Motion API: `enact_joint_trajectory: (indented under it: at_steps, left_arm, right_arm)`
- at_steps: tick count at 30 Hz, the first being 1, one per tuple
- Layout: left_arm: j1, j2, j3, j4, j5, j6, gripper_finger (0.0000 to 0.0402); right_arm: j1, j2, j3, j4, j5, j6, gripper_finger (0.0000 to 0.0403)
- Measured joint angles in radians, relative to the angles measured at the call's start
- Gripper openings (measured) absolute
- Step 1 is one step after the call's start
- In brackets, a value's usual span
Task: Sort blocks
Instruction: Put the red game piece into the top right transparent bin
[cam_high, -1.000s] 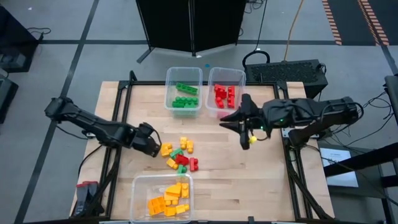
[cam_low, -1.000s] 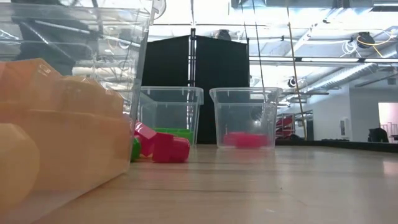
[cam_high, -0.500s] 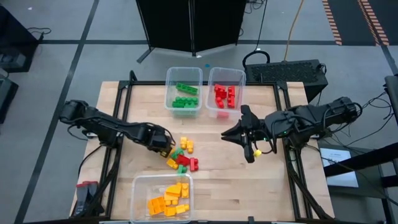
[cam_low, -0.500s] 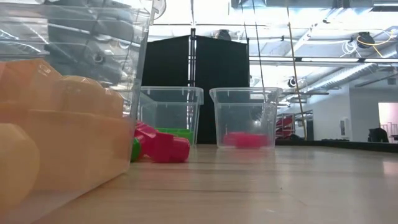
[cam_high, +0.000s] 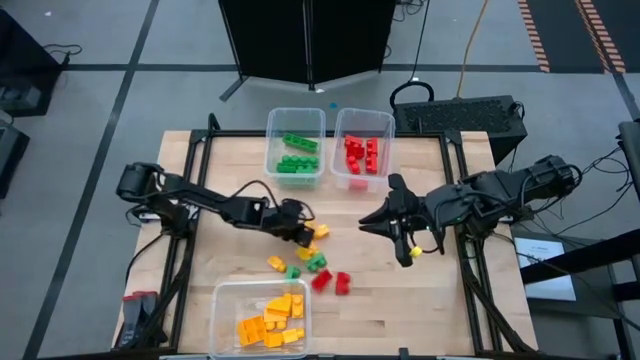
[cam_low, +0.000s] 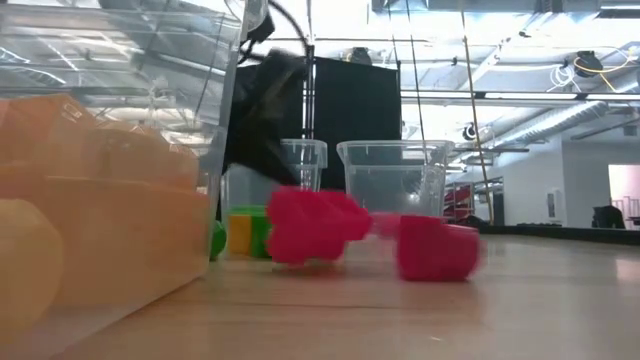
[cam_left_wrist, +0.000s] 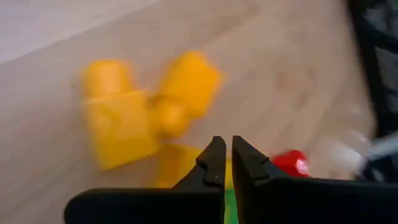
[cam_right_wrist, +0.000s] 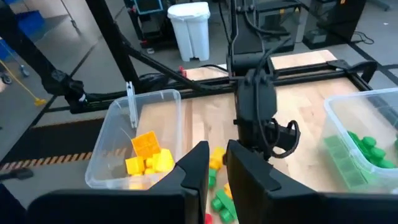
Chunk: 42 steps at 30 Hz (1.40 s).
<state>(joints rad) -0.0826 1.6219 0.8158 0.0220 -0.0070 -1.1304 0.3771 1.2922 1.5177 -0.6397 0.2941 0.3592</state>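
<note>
The loose blocks (cam_high: 312, 258), red, green and yellow, lie scattered mid-table. My left gripper (cam_high: 303, 237) is shut and low, its tips in the far side of that scatter; in the left wrist view, yellow blocks (cam_left_wrist: 146, 115) lie just beyond the tips (cam_left_wrist: 227, 146) and a red one (cam_left_wrist: 291, 163) to one side. My right gripper (cam_high: 368, 222) hovers high at the right of the scatter, nearly shut, with nothing between its fingers (cam_right_wrist: 217, 155). Sorted blocks fill three clear tubs. My left gripper pushes into the scattered blocks with its shut fingers (cam_left_wrist: 211, 158), slanting down from the table's left. A green block (cam_left_wrist: 227, 200) shows right under the tips. The fingers hide which block they touch.
The green tub (cam_high: 295, 128) and the red tub (cam_high: 363, 122) stand side by side at the far edge. The yellow tub (cam_high: 228, 300) stands at the near edge, just below the scatter. In the low view, two red blocks (cam_low: 310, 225) (cam_low: 435, 250) lie on open wood.
My left gripper has swept down and toward the table's right, into the pile, staying shut. The blocks have scattered: two red ones slid toward the near right, yellow and green ones spread apart. My right gripper has drifted slightly toward the near edge.
</note>
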Motion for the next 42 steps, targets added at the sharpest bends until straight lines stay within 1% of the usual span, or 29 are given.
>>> enact_joint_trajectory:
  at_steps: [3,5,7,10,12,14,16,19,21,22,24,27,28,32,37,40,42]
  left_arm:
    - [0.006,0.033,0.056,0.016,0.059,0.069,0.0000]
    - [0.004,0.029,0.082,-0.026,0.073,0.099,0.0000]
    - [-0.005,0.004,0.112,-0.011,0.096,0.124,0.0000]
    - [-0.019,-0.067,0.155,-0.041,0.120,0.178,0.0000]
    - [-0.029,-0.132,0.172,-0.085,0.122,0.213,0.0000]
    - [-0.037,-0.198,0.192,-0.109,0.121,0.248,0.0000]
    - [-0.045,-0.277,0.203,-0.150,0.107,0.277,0.0000]
    - [-0.060,-0.382,0.217,-0.203,0.065,0.301,0.0000]
    - [-0.073,-0.453,0.212,-0.268,0.018,0.301,0.0000]
    - [-0.079,-0.484,0.213,-0.272,-0.004,0.302,0.0000]
    - [-0.086,-0.550,0.215,-0.327,-0.051,0.302,0.0000]
    - [-0.094,-0.628,0.214,-0.396,-0.111,0.302,0.0000]
    - [-0.097,-0.654,0.214,-0.432,-0.130,0.302,0.0000]
    - [-0.111,-0.725,0.214,-0.511,-0.188,0.300,0.0000]
    - [-0.131,-0.757,0.213,-0.564,-0.236,0.300,0.0000]
    - [-0.138,-0.757,0.213,-0.576,-0.240,0.300,0.0000]
    - [-0.143,-0.753,0.213,-0.595,-0.241,0.300,0.0000]
  right_arm:
    - [0.000,0.000,0.000,-0.040,0.001,0.000,0.0050]
    - [0.000,0.000,0.000,-0.083,0.002,0.007,0.0050]
    - [0.002,0.001,0.000,-0.142,-0.001,0.036,0.0050]
    - [0.016,0.009,-0.016,-0.199,-0.007,0.092,0.0050]
    - [0.034,0.019,-0.063,-0.210,-0.011,0.130,0.0050]
    - [0.051,0.041,-0.121,-0.166,-0.024,0.153,0.0054]
    - [0.065,0.085,-0.177,-0.119,-0.070,0.145,0.0066]
    - [0.074,0.188,-0.210,0.008,-0.150,0.097,0.0102]
    - [0.074,0.265,-0.201,0.087,-0.208,0.048,0.0136]
    - [0.074,0.303,-0.189,0.111,-0.225,0.024,0.0155]
    - [0.069,0.382,-0.152,0.077,-0.250,-0.004,0.0195]
    - [0.065,0.483,-0.099,-0.047,-0.248,-0.001,0.0253]
    - [0.061,0.515,-0.086,-0.083,-0.249,0.015,0.0270]
    - [0.059,0.604,-0.069,-0.108,-0.267,0.115,0.0327]
    - [0.055,0.668,-0.067,-0.074,-0.345,0.145,0.0379]
    - [0.056,0.695,-0.066,-0.064,-0.349,0.147,0.0396]
    - [0.056,0.707,-0.065,-0.053,-0.335,0.154,0.0398]
